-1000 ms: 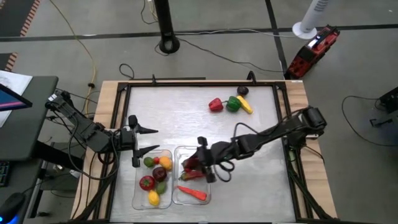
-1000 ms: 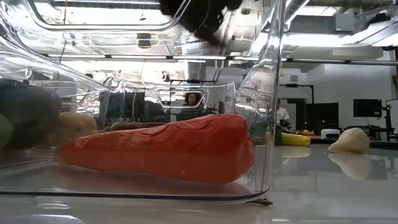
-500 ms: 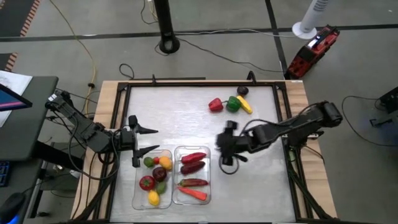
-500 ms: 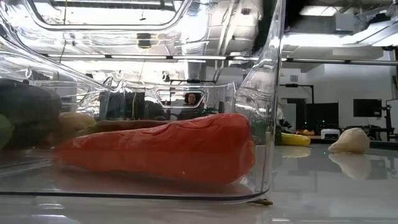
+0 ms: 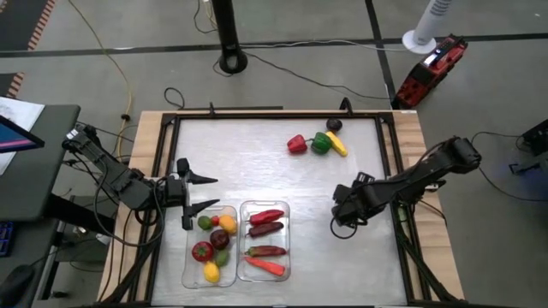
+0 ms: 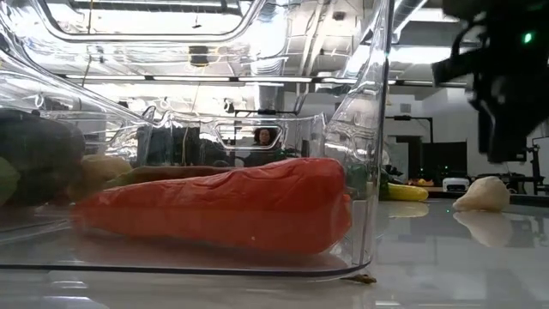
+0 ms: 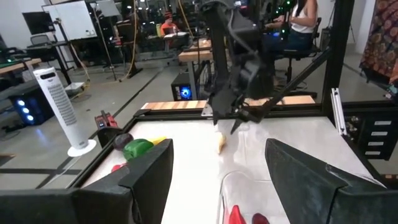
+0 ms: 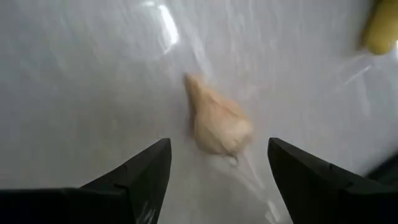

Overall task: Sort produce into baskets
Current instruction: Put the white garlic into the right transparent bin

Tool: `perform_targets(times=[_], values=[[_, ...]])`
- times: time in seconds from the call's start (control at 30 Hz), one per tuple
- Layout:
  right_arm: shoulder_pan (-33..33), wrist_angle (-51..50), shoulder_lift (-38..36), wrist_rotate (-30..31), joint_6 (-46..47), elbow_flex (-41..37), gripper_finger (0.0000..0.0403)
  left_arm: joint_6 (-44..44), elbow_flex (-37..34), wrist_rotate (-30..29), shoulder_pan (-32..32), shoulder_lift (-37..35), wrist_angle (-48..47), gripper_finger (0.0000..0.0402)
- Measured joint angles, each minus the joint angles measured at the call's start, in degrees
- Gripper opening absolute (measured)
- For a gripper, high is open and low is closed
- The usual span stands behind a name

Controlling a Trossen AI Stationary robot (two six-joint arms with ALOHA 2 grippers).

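Clear plastic makes up your two baskets, which sit side by side at the near edge of the worktop (image 5: 257, 154). Your left basket (image 5: 190, 272) holds round fruit: a red one, a yellow one, green ones and an orange one. Your right basket (image 5: 287, 248) holds long things: two red chillies, a dark one and an orange carrot (image 5: 265, 266) at the near end. In the low view the carrot (image 6: 223, 206) lies flat against the basket's clear wall (image 6: 369, 172).

Your right gripper (image 5: 341, 216) hangs over bare worktop, to the right of the baskets and apart from them. Its fingers are spread apart and hold nothing. In the right wrist view a pale garlic bulb (image 8: 214, 121) lies on the worktop between the two fingers (image 8: 134, 180), not touching them. You can see the same bulb (image 6: 485, 193) alone in the low view.

Your left gripper (image 5: 190, 199) waits at the left side, just behind the left basket, fingers spread apart and empty.

Near the far edge lie a red pepper (image 5: 296, 144), a green pepper (image 5: 321, 142) and a yellow piece (image 5: 337, 145), close together, with a dark piece (image 5: 334, 125) just behind them. You have lots of open room in the middle of the worktop, between that group and the baskets.
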Motion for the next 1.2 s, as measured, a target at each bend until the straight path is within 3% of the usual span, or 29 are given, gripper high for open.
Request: perform_targets(times=[0.3, 0.73, 0.87, 1.2], values=[[-5.24, 6.41, 0.02, -2.54, -4.35, -7.66, 0.0294, -0.02, 0.00, 0.21, 0.00, 0.00, -0.40, 0.0242], [-9.90, 12.74, 0.02, -2.44, -13.48, -8.04, 0.0261, -0.02, 0.00, 0.31, 0.00, 0.00, -0.44, 0.0242], [-12.28, 14.96, 0.02, -1.12, -16.01, -8.02, 0.0230, -0.02, 0.00, 0.33, 0.00, 0.00, -0.48, 0.0242], [-14.88, 16.03, 0.02, -0.35, -17.12, -7.95, 0.0105, 0.20, 0.00, 0.44, 0.02, 0.00, -0.72, 0.0242]])
